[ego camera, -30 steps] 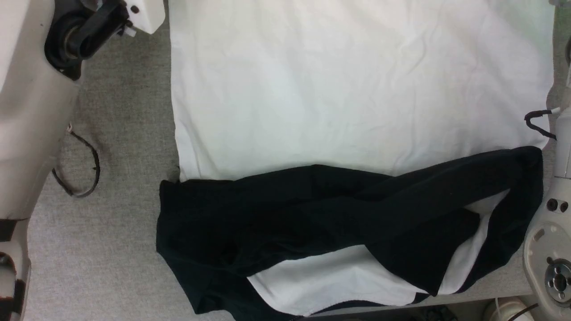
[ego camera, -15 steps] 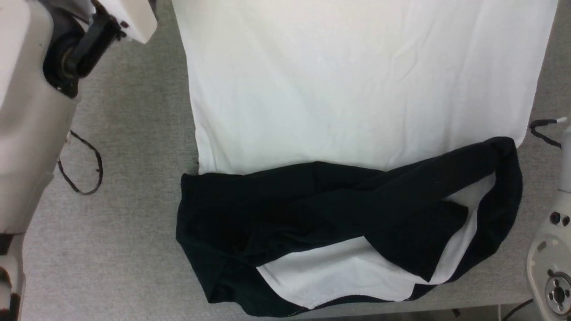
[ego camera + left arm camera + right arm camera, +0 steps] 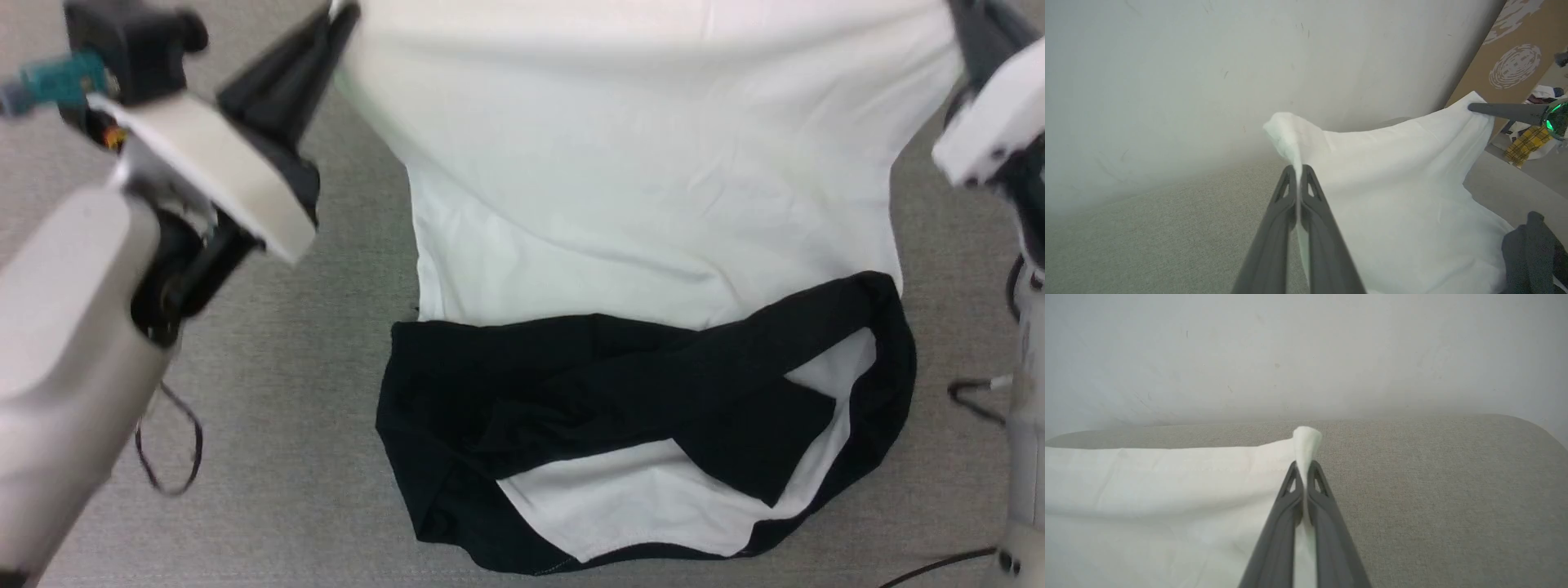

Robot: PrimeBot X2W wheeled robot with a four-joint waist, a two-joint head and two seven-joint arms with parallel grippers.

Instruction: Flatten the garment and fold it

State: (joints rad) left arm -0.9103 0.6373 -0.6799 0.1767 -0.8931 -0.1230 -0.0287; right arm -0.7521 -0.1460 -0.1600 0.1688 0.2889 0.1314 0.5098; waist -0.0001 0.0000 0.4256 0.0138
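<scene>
The garment (image 3: 653, 204) lay on the grey fabric surface (image 3: 269, 343) with its white panel facing up and its black fabric bunched across the near end. The left gripper (image 3: 1299, 168) was closed on one far corner of the white panel, with cloth pinched between the fingers. The right gripper (image 3: 1304, 464) was closed on the opposite far corner in the same manner. The white panel spanned the two held corners.

Garment (image 3: 653, 204) top cropped, left forearm (image 3: 65, 327) blurred
</scene>
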